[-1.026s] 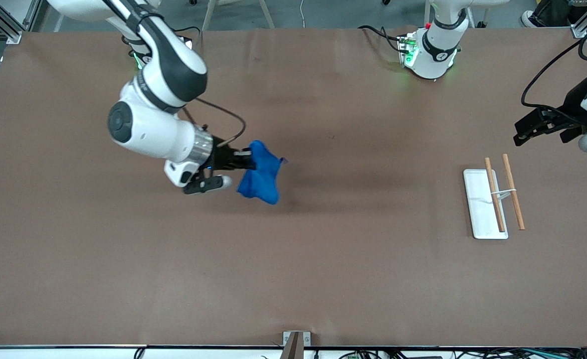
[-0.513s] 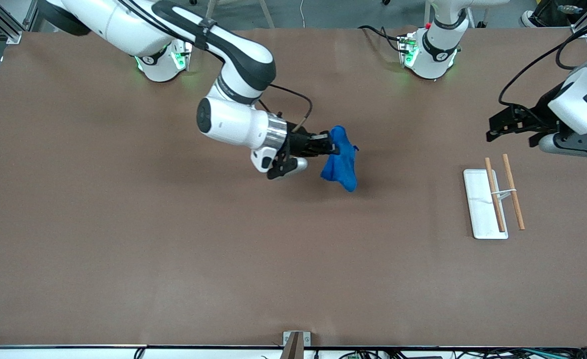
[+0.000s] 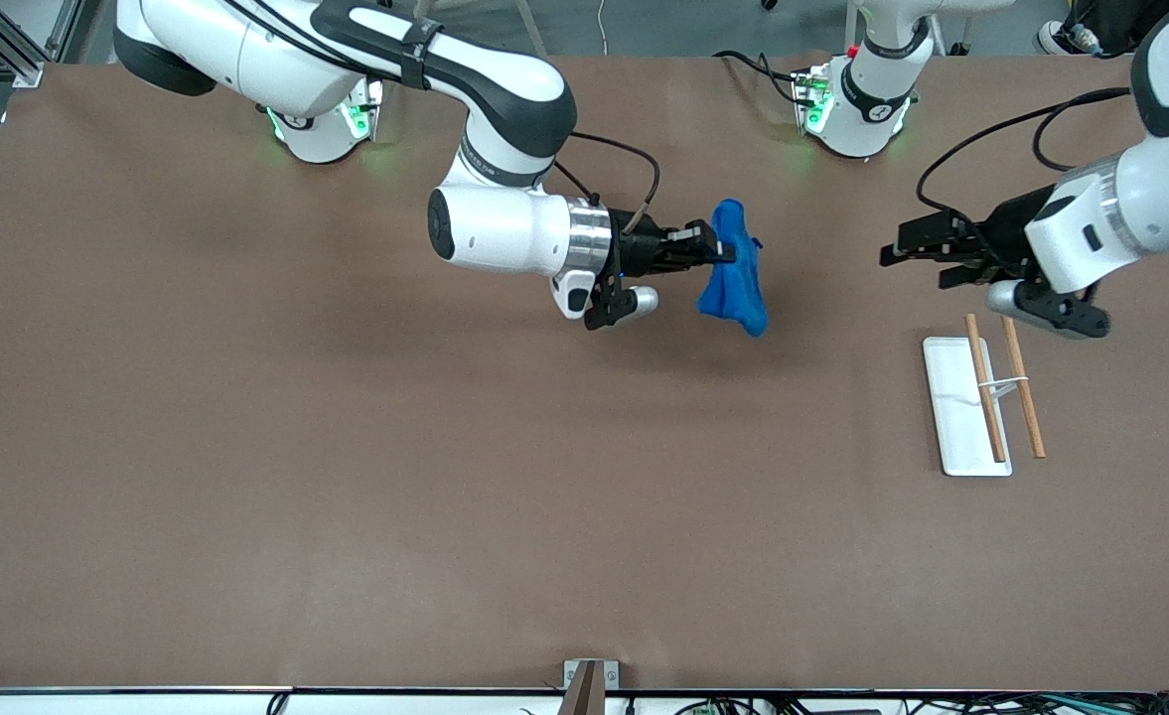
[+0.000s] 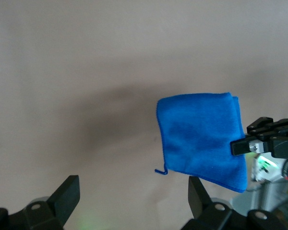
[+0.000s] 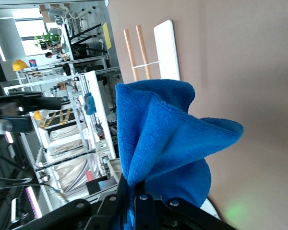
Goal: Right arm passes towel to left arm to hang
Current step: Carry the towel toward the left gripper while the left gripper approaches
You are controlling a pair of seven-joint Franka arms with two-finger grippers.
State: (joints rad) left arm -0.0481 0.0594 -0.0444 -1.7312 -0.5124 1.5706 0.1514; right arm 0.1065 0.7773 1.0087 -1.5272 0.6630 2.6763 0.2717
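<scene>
The right gripper [image 3: 721,250] is clamped on one edge of the towel [image 3: 733,283], holding it up in the air over bare table [image 3: 346,447], well apart from the rack [image 3: 961,427] toward the right arm's end, so that the cloth hangs free for a handover. The left gripper [image 3: 904,253], fingers apart, faces the towel from above the rack's farther end. The pinched edge is hidden between the right fingers.
</scene>
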